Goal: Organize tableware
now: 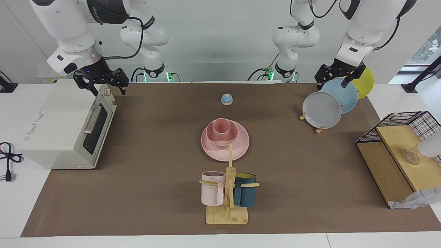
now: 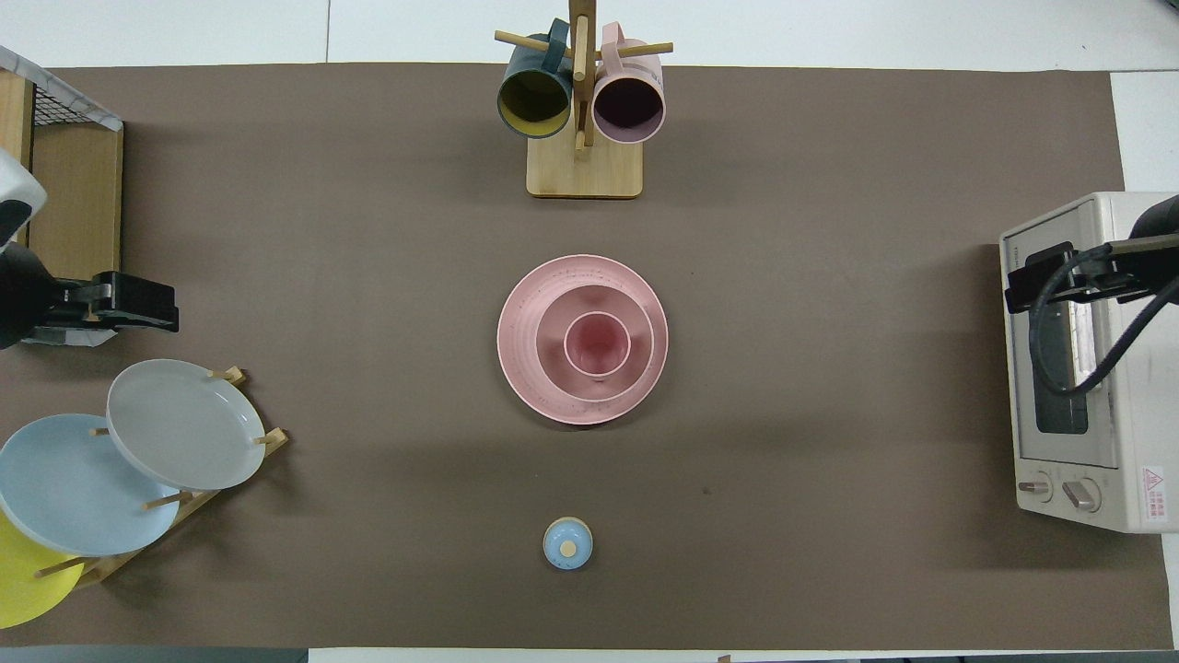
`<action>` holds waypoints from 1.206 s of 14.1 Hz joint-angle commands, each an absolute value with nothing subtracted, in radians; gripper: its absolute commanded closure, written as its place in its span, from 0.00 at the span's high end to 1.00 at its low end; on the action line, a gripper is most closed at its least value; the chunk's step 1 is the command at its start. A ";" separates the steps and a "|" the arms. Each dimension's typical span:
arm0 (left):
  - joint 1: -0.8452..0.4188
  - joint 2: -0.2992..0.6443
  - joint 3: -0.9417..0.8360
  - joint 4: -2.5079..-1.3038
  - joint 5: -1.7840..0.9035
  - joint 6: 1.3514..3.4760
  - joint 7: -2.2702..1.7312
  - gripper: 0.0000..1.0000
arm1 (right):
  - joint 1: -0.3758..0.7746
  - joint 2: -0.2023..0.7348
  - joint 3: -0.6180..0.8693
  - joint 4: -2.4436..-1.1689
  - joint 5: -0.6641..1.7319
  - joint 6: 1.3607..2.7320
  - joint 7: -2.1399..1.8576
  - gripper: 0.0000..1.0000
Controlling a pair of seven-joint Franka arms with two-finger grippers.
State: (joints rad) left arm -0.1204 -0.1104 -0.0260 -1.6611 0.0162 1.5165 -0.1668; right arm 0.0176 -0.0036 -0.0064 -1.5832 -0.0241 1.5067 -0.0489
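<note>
The pink cup sits in the pink bowl on the pink plate, mid-table. The stacking looks done. The left gripper and right gripper hang open over the 2 robot-side corners. Next, I think, just wait.

At the centre of the frame a pink plate lay on the brown mat, with a pink bowl on it and a pink cup standing in the bowl. At top centre a wooden mug tree carried a dark teal mug and a pale pink mug. Grey, blue and yellow plates leaned in a rack at lower left. A small blue bell sat at bottom centre. A toaster oven stood at the right edge, under the right gripper. The left gripper showed at the left edge, above the plate rack.
</note>
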 commanded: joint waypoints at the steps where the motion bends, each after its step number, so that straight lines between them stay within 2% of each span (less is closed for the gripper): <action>1: -0.071 -0.100 -0.060 -1.611 -0.002 1.407 -0.140 1.00 | 0.008 -0.011 -0.002 -1.589 -0.005 1.494 -0.038 1.00; 7: -0.014 -0.080 -0.104 -1.612 -0.046 1.454 -0.104 1.00 | 0.008 -0.011 -0.002 -1.589 -0.005 1.494 -0.038 1.00; 17: -0.012 -0.087 -0.103 -1.620 -0.044 1.460 -0.089 1.00 | 0.006 -0.011 -0.002 -1.589 -0.005 1.494 -0.038 1.00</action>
